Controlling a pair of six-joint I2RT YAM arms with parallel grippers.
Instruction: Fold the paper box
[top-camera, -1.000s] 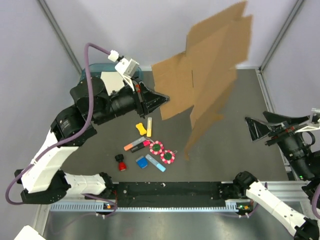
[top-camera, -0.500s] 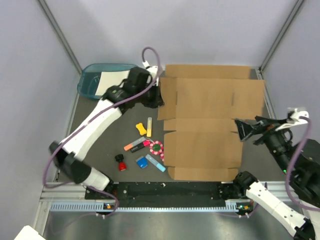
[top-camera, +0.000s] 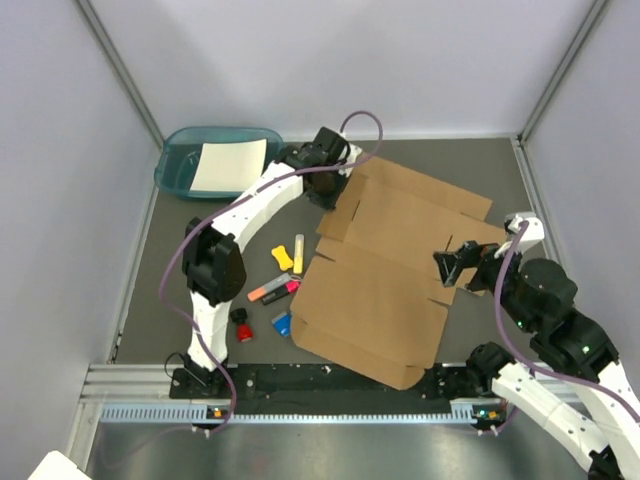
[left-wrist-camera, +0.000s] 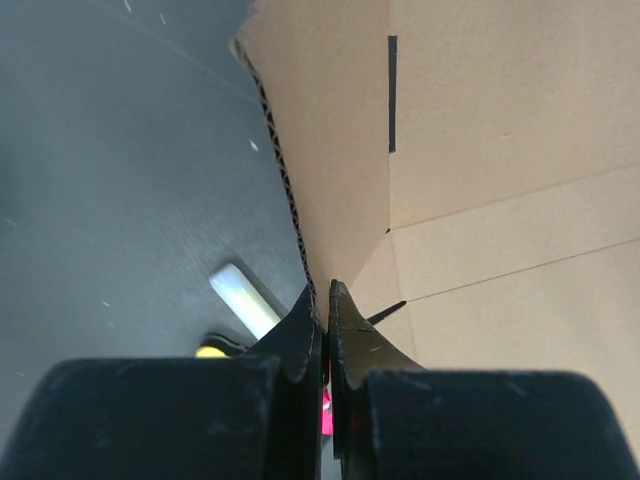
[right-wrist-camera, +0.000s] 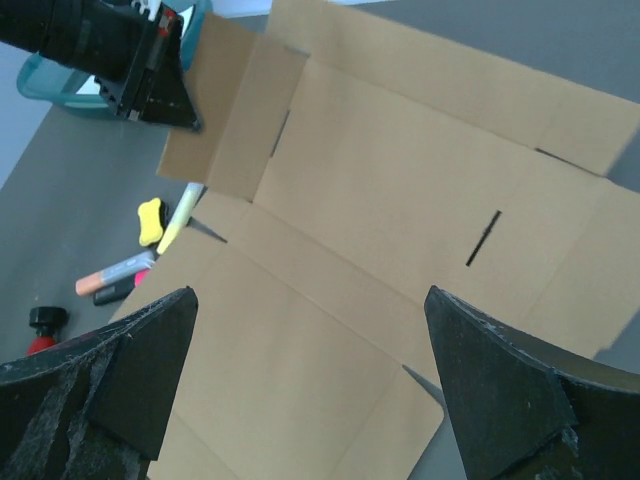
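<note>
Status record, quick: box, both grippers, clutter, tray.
paper box: unfolded, spread over the table
left gripper: shut on the box's far-left flap edge
right gripper: open, above the box's right side, holding nothing
small items: left of the box, some partly under its edge
teal tray: far-left corner, white sheet inside

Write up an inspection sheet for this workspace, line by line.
Surface: dark table, partly under the box.
Job's things: box, an unfolded sheet, its left edge over a blue piece.
Clutter: orange marker, yellow piece, red-black piece, teal tray holding a white sheet.
Grippers: left fingers shut on the box's far-left flap; right fingers open above its right part.
Cables: purple cable looping off the left wrist; another on the right arm.
Surroundings: pale walls, metal rail at the near edge.
</note>
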